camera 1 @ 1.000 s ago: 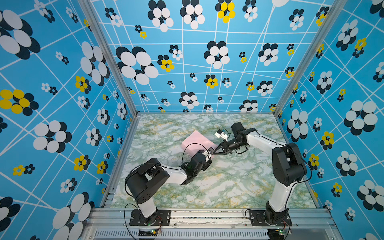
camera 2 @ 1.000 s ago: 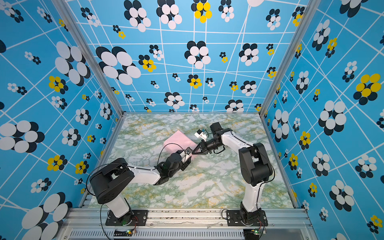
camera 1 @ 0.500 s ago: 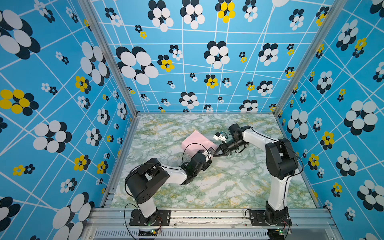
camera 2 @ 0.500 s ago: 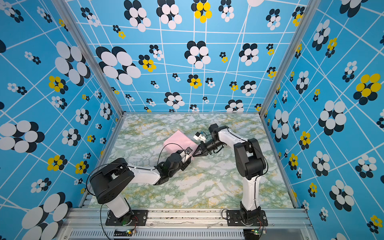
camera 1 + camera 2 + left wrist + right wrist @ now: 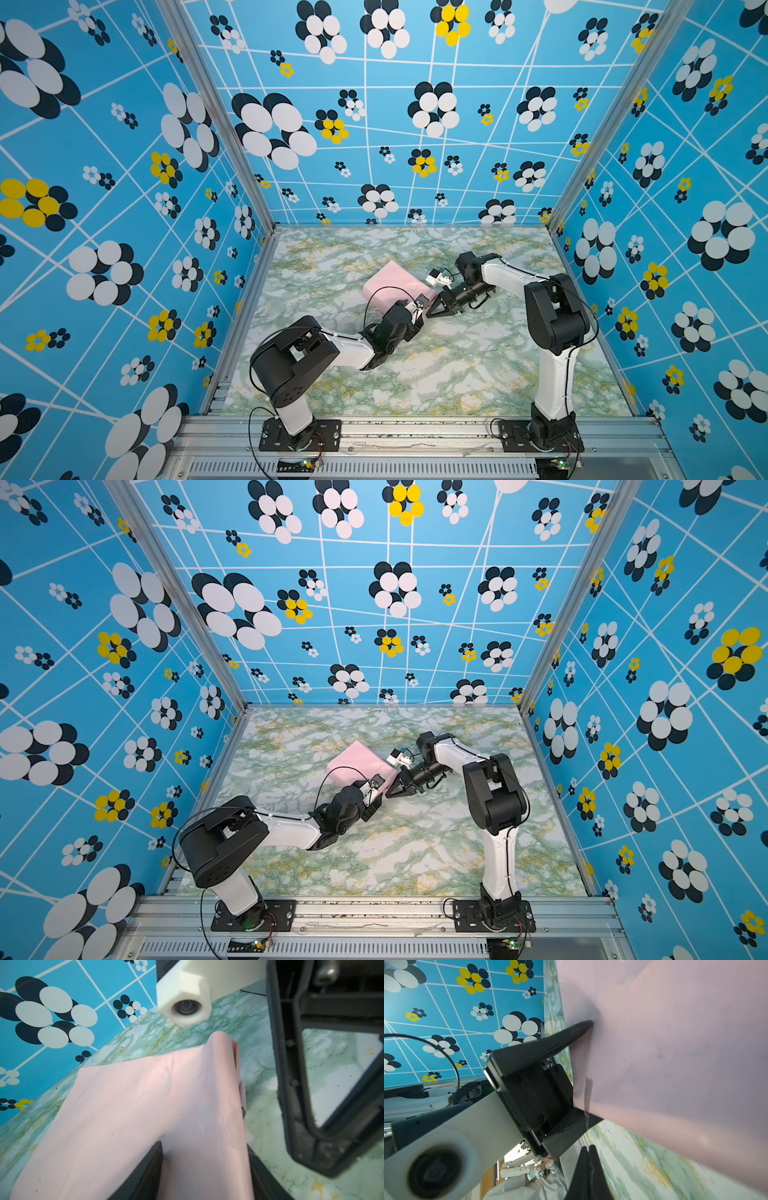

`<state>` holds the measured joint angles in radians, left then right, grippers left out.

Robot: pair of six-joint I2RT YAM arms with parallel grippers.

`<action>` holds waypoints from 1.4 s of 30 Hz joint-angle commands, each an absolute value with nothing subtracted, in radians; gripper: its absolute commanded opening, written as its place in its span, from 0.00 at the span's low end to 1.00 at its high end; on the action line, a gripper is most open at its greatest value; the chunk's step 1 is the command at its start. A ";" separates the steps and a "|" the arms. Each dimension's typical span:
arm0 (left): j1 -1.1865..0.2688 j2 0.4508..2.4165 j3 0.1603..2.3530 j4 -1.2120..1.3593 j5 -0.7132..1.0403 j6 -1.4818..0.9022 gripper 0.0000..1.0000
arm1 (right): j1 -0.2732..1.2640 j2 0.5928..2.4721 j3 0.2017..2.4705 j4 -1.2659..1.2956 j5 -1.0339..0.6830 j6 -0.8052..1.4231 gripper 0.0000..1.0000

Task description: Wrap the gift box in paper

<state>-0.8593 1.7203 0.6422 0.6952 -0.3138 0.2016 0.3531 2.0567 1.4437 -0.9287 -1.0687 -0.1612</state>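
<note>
The thin pale-pink paper sheet [image 5: 390, 284] is lying folded into a blocky parcel near the middle of the green marbled tabletop [image 5: 440, 374]. The dark squarish cardboard gift box is not showing in any view, so it is judged to be sitting inside the paper. The left tool [image 5: 203, 1145] is pinching one end of the parcel, one finger pressing on a broad face and the other bearing on the opposite side. The right tool [image 5: 588, 1148] is pointing at that same end with its fingers pressed together, gripping nothing that can be made out. The main wrap is appearing complete, while the end flaps are judged to be awaiting folding and fixing.
</note>
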 commanded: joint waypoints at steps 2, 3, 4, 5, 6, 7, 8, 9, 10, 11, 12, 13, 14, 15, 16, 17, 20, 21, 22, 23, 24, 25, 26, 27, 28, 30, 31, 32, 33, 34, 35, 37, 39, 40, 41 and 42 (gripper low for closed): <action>-0.840 1.761 0.587 0.511 -0.313 0.172 0.59 | 0.357 2.080 1.463 -0.926 -1.044 -0.143 0.00; -0.839 1.761 0.587 0.511 -0.313 0.172 0.59 | 0.357 2.080 1.460 -0.912 -1.040 -0.133 0.00; -0.839 1.761 0.585 0.511 -0.312 0.172 0.59 | 0.356 2.079 1.458 -0.901 -1.040 -0.124 0.00; -0.840 1.762 0.584 0.511 -0.313 0.173 0.59 | 0.357 2.080 1.459 -0.894 -1.039 -0.117 0.00; -0.840 1.762 0.585 0.510 -0.314 0.173 0.59 | 0.357 2.082 1.457 -0.883 -1.036 -0.108 0.00; -0.841 1.761 0.586 0.511 -0.314 0.173 0.59 | 0.357 2.082 1.455 -0.875 -1.033 -0.100 0.00; -0.839 1.761 0.584 0.511 -0.314 0.173 0.59 | 0.357 2.083 1.457 -0.870 -1.032 -0.096 0.00; -0.839 1.760 0.584 0.511 -0.314 0.173 0.59 | 0.356 2.085 1.456 -0.864 -1.033 -0.091 0.00; -0.841 1.760 0.584 0.511 -0.315 0.173 0.59 | 0.357 2.085 1.453 -0.856 -1.032 -0.085 0.00; -0.840 1.760 0.584 0.511 -0.315 0.173 0.59 | 0.357 2.086 1.453 -0.850 -1.031 -0.081 0.00; -0.840 1.760 0.582 0.511 -0.315 0.173 0.59 | 0.356 2.086 1.450 -0.842 -1.029 -0.074 0.00; -0.840 1.760 0.582 0.511 -0.316 0.173 0.59 | 0.356 2.088 1.449 -0.836 -1.028 -0.069 0.00; -0.839 1.760 0.582 0.511 -0.316 0.173 0.59 | 0.357 2.089 1.448 -0.832 -1.028 -0.066 0.00; -0.839 1.760 0.582 0.511 -0.315 0.173 0.59 | 0.357 2.090 1.448 -0.830 -1.027 -0.063 0.00; -0.839 1.759 0.580 0.511 -0.316 0.173 0.59 | 0.357 2.092 1.447 -0.825 -1.025 -0.058 0.00; -0.840 1.758 0.580 0.511 -0.317 0.173 0.59 | 0.356 2.092 1.445 -0.818 -1.025 -0.054 0.00; -0.839 1.758 0.579 0.512 -0.316 0.172 0.59 | 0.357 2.091 1.436 -0.791 -1.022 -0.033 0.00; -0.840 1.758 0.577 0.512 -0.317 0.172 0.60 | 0.357 2.090 1.433 -0.781 -1.022 -0.026 0.00; -0.839 1.758 0.577 0.512 -0.316 0.172 0.59 | 0.356 2.091 1.430 -0.774 -1.022 -0.019 0.00; -0.840 1.758 0.577 0.512 -0.317 0.172 0.59 | 0.357 2.091 1.427 -0.765 -1.022 -0.012 0.00; -0.840 1.758 0.578 0.512 -0.316 0.172 0.60 | 0.357 2.091 1.424 -0.758 -1.020 -0.008 0.00; -0.840 1.758 0.578 0.514 -0.316 0.172 0.59 | 0.356 2.090 1.419 -0.751 -1.019 -0.001 0.00; -0.840 1.759 0.579 0.514 -0.317 0.171 0.59 | 0.357 2.091 1.416 -0.742 -1.018 0.004 0.00; -0.840 1.758 0.578 0.514 -0.316 0.173 0.60 | 0.357 2.090 1.411 -0.737 -1.016 0.007 0.00; -0.841 1.758 0.579 0.514 -0.316 0.173 0.59 | 0.357 2.088 1.408 -0.732 -1.014 0.012 0.00; -0.840 1.760 0.579 0.515 -0.316 0.173 0.59 | 0.357 2.086 1.397 -0.720 -1.009 0.021 0.00; -0.840 1.760 0.581 0.516 -0.315 0.173 0.59 | 0.357 2.083 1.392 -0.713 -1.006 0.026 0.00; -0.839 1.759 0.580 0.515 -0.314 0.174 0.59 | 0.357 2.081 1.386 -0.705 -1.003 0.032 0.00; -0.840 1.759 0.580 0.517 -0.313 0.175 0.59 | 0.357 2.078 1.380 -0.694 -0.999 0.038 0.00; -0.840 1.759 0.580 0.515 -0.311 0.175 0.60 | 0.357 2.076 1.375 -0.684 -0.996 0.048 0.00; -0.840 1.760 0.581 0.516 -0.313 0.175 0.60 | 0.357 2.074 1.371 -0.675 -0.996 0.054 0.00; -0.840 1.759 0.581 0.515 -0.311 0.175 0.60 | 0.357 2.069 1.362 -0.647 -0.990 0.073 0.01; -0.840 1.758 0.580 0.515 -0.311 0.175 0.60 | 0.357 2.063 1.352 -0.616 -0.986 0.094 0.02; -0.840 1.758 0.580 0.515 -0.312 0.175 0.60 | 0.357 2.060 1.347 -0.602 -0.983 0.105 0.03; -0.840 1.758 0.581 0.514 -0.310 0.175 0.60 | 0.357 2.057 1.343 -0.589 -0.979 0.112 0.04; -0.840 1.757 0.581 0.514 -0.311 0.176 0.60 | 0.357 2.054 1.337 -0.575 -0.977 0.123 0.04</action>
<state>-0.8593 1.7203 0.6350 0.7059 -0.3130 0.2020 0.3531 2.0716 1.3548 -0.6331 -0.9985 0.0818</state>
